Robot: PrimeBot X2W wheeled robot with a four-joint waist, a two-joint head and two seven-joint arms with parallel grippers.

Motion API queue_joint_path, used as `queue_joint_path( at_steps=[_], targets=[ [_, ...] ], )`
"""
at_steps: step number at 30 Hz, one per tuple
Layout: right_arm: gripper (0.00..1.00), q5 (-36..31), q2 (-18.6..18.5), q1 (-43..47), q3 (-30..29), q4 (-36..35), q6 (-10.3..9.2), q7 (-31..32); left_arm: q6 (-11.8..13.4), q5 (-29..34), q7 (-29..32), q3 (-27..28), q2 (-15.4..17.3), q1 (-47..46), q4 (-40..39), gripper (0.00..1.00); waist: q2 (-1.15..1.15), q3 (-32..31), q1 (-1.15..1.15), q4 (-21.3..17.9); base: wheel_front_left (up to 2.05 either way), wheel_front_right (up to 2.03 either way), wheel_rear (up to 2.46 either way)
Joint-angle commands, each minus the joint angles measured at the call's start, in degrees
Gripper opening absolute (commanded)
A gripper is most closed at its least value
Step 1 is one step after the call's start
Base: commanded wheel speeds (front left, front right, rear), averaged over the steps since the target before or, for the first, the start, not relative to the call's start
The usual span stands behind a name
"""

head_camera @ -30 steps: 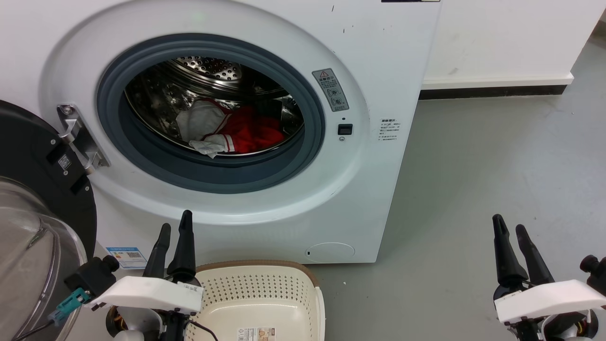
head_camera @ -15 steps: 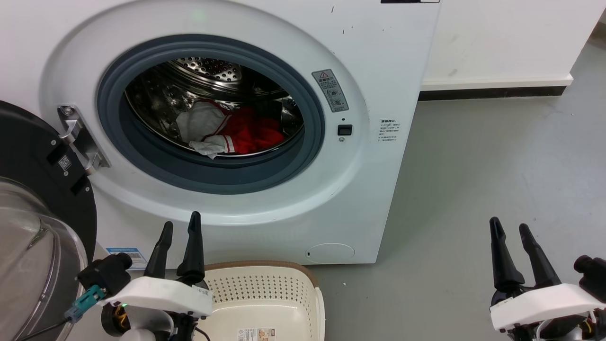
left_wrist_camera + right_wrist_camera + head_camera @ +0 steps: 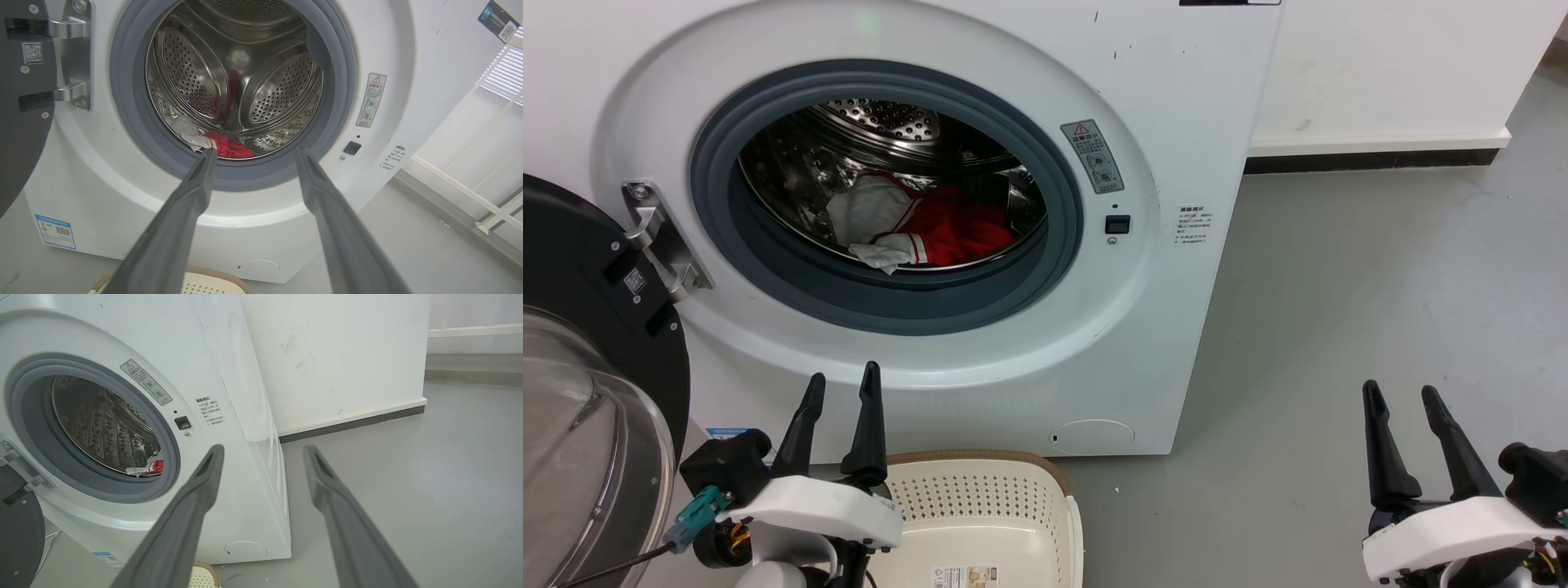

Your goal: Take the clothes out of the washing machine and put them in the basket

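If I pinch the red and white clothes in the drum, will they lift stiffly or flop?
Probably floppy: the clothes lie crumpled in folds, so a pinch would likely lift one fold while the rest trails. The trailing part may drag over the grey seal, whose lip rises in front of them.

Clothes (image 3: 931, 227) sit low in the drum (image 3: 882, 116) of the washing machine (image 3: 1176, 82), with its door (image 3: 572, 269) open off to the left. The basket (image 3: 980, 498) is on the floor (image 3: 1339, 286) right in front. The left gripper (image 3: 845, 371) is by the basket's left edge, and the right gripper (image 3: 1398, 387) is well off to the right.
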Motion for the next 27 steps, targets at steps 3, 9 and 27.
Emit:
queue_joint_path(
  at_steps=[3, 9, 27],
  targets=[
    [1.0, -2.8, -0.1, 0.4, 0.2, -1.1, -0.02, -0.6, 0.4, 2.8, -0.8, -0.3, 0.1, -1.0, -0.1, 1.0, 0.0, 0.0, 0.0, 0.0, 0.0, 0.0, 0.0],
    [1.0, -5.9, -0.1, 1.0, 0.2, -1.3, -0.02, -0.6, 0.8, 6.2, -1.6, -0.6, 0.2, -0.7, 0.5, 1.0, 0.0, -0.2, 0.0, -0.1, 0.0, 0.0, 0.0],
    [1.0, -13.9, -0.1, 1.8, 0.8, -1.4, -0.02, -1.7, 2.1, 14.5, -3.7, 0.0, 0.2, -0.7, 1.5, 1.0, 0.0, -0.3, 0.0, 0.1, 0.0, 0.0, 0.0]
  ],
)
